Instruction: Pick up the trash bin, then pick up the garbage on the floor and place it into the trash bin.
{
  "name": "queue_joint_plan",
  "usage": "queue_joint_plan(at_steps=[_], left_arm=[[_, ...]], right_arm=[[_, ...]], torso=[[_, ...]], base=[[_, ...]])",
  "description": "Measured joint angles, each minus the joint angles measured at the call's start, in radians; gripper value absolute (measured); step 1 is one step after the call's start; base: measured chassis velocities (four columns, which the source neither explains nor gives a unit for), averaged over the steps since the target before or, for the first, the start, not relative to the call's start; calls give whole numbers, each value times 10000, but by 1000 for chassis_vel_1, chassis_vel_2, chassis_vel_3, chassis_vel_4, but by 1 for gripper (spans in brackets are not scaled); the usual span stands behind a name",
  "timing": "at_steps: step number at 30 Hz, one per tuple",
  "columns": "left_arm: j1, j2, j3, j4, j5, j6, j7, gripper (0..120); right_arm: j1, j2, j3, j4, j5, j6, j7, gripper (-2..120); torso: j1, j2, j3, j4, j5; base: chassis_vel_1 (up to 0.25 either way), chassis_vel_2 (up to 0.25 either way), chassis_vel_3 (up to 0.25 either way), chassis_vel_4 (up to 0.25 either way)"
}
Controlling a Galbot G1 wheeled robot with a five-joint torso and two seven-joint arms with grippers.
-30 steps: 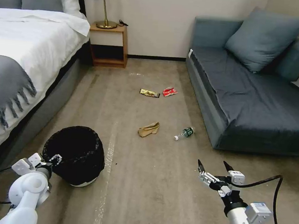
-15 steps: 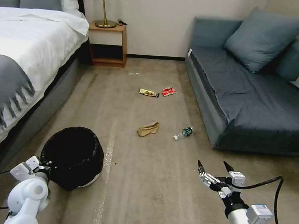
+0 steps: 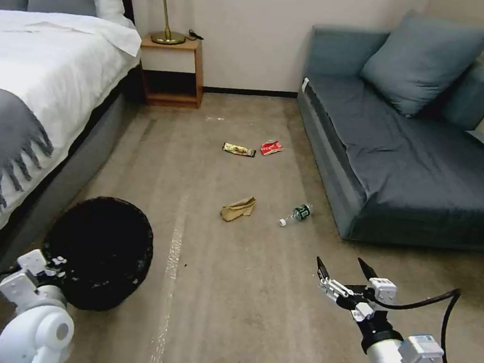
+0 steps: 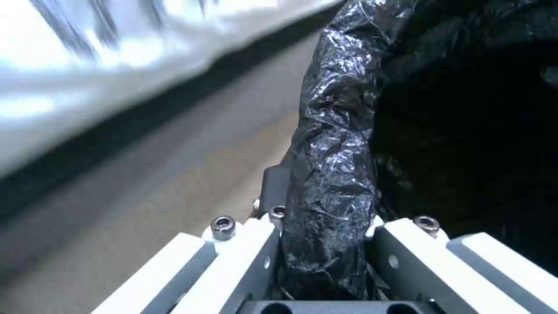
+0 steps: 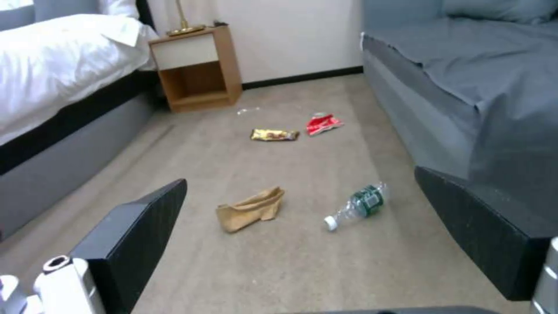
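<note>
The trash bin point(image 3: 98, 250), lined with a crinkly black bag, hangs tilted at the lower left beside the bed. My left gripper point(image 3: 46, 262) is shut on its near rim. In the left wrist view the bagged rim of the trash bin point(image 4: 331, 174) is pinched in my left gripper point(image 4: 325, 235). The garbage lies on the carpet ahead: a brown paper bag point(image 3: 238, 208), a clear bottle point(image 3: 296, 214), a gold wrapper point(image 3: 239, 150) and a red wrapper point(image 3: 271, 147). My right gripper point(image 3: 343, 266) hovers open at the lower right, short of the bottle point(image 5: 359, 205) and the paper bag point(image 5: 251, 209).
A bed point(image 3: 29, 81) runs along the left. A wooden nightstand point(image 3: 171, 72) with a lamp stands against the back wall, and a grey-blue sofa point(image 3: 415, 158) fills the right side. Open carpet point(image 3: 231, 294) lies between them.
The trash bin has swung left and toward me with my left gripper holding its rim, and its whitish base no longer shows. The right arm has barely moved.
</note>
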Motion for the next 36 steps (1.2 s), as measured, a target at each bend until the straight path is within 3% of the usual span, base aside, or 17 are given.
queue_joint_plan(at_steps=[5, 9, 22, 36], left_arm=[[268, -51, -2, -41, 1052, -468, 182, 4], [375, -85, -8, -65, 1342, -627, 261, 4], [486, -170, 14, -11, 1423, -805, 375, 4], [432, -99, 8, 359, 1356, -1032, 409, 4]], right_arm=[[24, -45, 52, -87, -164, 62, -197, 100], [51, -50, 66, -256, -190, 327, -315, 100], [91, -41, 151, -485, -164, 743, -589, 100], [-15, 173, 119, -546, -238, 952, -643, 100]], torso=[[0, 0, 0, 0, 2], [0, 1, 0, 0, 2], [0, 2, -1, 0, 3], [0, 3, 0, -1, 2]], base=[[0, 0, 0, 0], [0, 0, 0, 0], [-9, 3, 7, -5], [-104, 98, 100, -95]])
